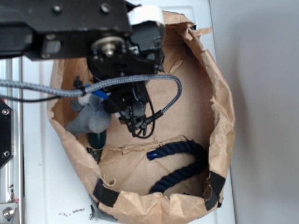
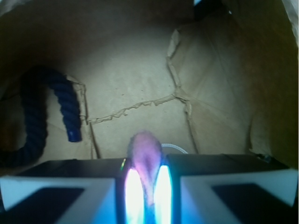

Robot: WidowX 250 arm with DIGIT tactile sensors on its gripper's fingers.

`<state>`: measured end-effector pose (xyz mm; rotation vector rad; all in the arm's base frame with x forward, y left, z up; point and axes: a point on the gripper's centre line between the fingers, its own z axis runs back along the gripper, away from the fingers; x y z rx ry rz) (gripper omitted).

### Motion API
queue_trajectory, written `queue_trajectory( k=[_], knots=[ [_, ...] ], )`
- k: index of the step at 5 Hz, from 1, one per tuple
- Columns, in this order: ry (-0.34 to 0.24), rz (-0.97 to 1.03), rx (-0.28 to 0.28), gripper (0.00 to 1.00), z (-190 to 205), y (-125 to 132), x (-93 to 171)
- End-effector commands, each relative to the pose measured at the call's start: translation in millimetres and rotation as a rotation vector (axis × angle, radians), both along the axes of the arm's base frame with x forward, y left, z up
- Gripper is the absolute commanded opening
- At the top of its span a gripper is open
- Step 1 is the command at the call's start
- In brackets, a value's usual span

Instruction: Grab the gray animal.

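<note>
The gray animal hangs at the left of the brown paper bag, just under the black arm. In the wrist view a pinkish fuzzy part of the gray animal sticks up from between the jaws, and a thin white loop shows behind it. My gripper is shut on that part, its two glowing pads pressed against it. In the exterior view the gripper is mostly covered by the arm and cables.
A navy blue rope curls along the bag's floor at the front right. A dark green oval object lies under the toy. The bag's crumpled walls rise all around, with black tape at the rim.
</note>
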<state>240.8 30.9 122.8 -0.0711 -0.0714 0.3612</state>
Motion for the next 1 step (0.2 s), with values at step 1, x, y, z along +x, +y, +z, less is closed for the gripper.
queue_trajectory(
  k=[1],
  knots=[
    [-0.117, -0.007, 0.065, 0.00, 9.9, -0.5, 15.5]
  ],
)
